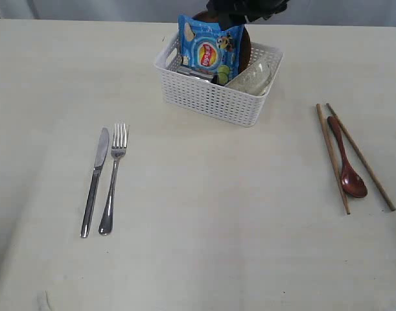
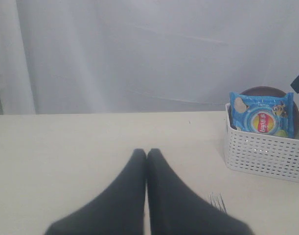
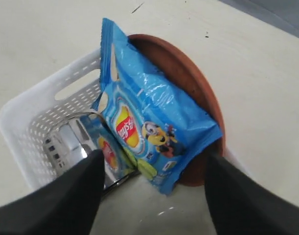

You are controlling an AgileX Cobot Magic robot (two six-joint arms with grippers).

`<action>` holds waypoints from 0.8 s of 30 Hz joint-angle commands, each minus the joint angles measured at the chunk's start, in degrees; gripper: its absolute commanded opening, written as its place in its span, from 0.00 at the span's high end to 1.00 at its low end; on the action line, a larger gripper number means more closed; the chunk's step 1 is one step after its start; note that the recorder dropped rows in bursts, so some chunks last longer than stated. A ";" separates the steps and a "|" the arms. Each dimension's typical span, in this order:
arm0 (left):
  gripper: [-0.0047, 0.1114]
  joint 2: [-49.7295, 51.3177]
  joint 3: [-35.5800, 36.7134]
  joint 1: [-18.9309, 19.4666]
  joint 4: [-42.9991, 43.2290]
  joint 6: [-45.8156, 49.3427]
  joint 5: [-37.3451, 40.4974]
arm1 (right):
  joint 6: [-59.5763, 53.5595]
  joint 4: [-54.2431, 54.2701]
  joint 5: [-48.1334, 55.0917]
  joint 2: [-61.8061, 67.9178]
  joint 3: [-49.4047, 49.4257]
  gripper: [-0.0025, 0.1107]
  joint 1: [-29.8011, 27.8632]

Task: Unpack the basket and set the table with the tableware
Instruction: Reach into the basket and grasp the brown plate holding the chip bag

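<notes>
Right wrist view | blue Lay's crisp packet [image 3: 154, 122] in basket [image 3: 27, 122] | right gripper [image 3: 154, 160] apart | left gripper [image 2: 147, 153] together

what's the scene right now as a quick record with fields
basket: on table, holds crisp packet, brown plate, steel cup, bowl
knife and fork: side by side, exterior view's left
spoon: between two chopsticks, exterior view's right
left gripper: shut, empty
right gripper: open, above basket
</notes>
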 commanded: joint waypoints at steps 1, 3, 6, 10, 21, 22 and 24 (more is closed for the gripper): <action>0.96 -0.21 0.17 -0.09 -0.40 0.06 -0.37 | -1.84 2.93 2.47 3.03 -4.95 0.40 -2.32; 0.96 -0.21 0.17 -0.09 -0.40 0.06 -0.37 | -4.33 5.11 4.20 5.04 -7.33 0.40 -3.01; 0.96 -0.21 0.17 -0.09 -0.40 0.06 -0.37 | -8.13 6.91 5.09 8.47 -10.53 0.40 -3.75; 0.96 -0.21 0.17 -0.09 -0.40 0.06 -0.37 | -13.95 8.91 7.59 12.21 -14.73 0.40 -4.71; 0.96 -0.21 0.17 -0.09 -0.39 0.06 -0.47 | -25.00 15.00 13.76 16.89 -19.15 0.43 -7.06; 0.96 -0.21 0.17 -0.09 -0.39 0.06 -0.47 | -25.00 15.00 14.15 17.28 -19.15 0.48 -7.06; 0.96 -0.21 0.17 -0.09 -0.39 0.06 -0.47 | -25.12 15.41 14.13 17.54 -19.15 0.62 -7.06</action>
